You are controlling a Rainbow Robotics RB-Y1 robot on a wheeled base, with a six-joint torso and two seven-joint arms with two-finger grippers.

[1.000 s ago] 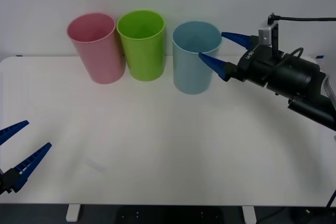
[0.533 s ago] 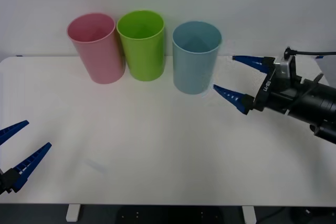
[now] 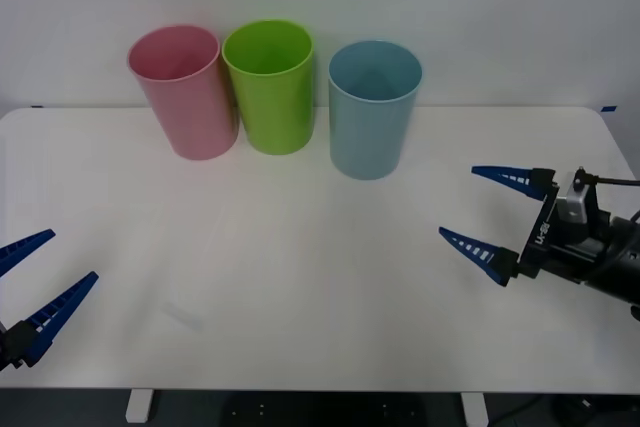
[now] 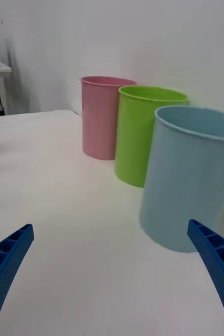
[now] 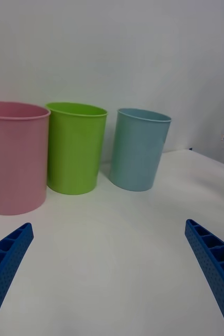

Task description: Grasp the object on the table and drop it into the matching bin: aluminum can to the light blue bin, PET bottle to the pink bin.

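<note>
The light blue bin (image 3: 372, 117) (image 4: 193, 178) (image 5: 138, 149) stands upright at the back of the white table (image 3: 300, 247), right of centre. The pink bin (image 3: 185, 97) (image 4: 101, 118) (image 5: 12, 157) stands at the back left. My right gripper (image 3: 457, 201) (image 4: 109, 226) hovers open and empty over the table's right side, in front and to the right of the light blue bin. My left gripper (image 3: 73, 255) (image 5: 107, 224) is open and empty at the front left corner. The object, an aluminum can or PET bottle, is out of view.
A lime green bin (image 3: 270, 92) (image 4: 143, 136) (image 5: 75, 147) stands between the pink and light blue bins, almost touching the pink one. A plain white wall rises behind the table.
My right gripper has drawn back from the light blue bin's rim, moving right and towards the table's front, staying open. The left arm has not moved.
</note>
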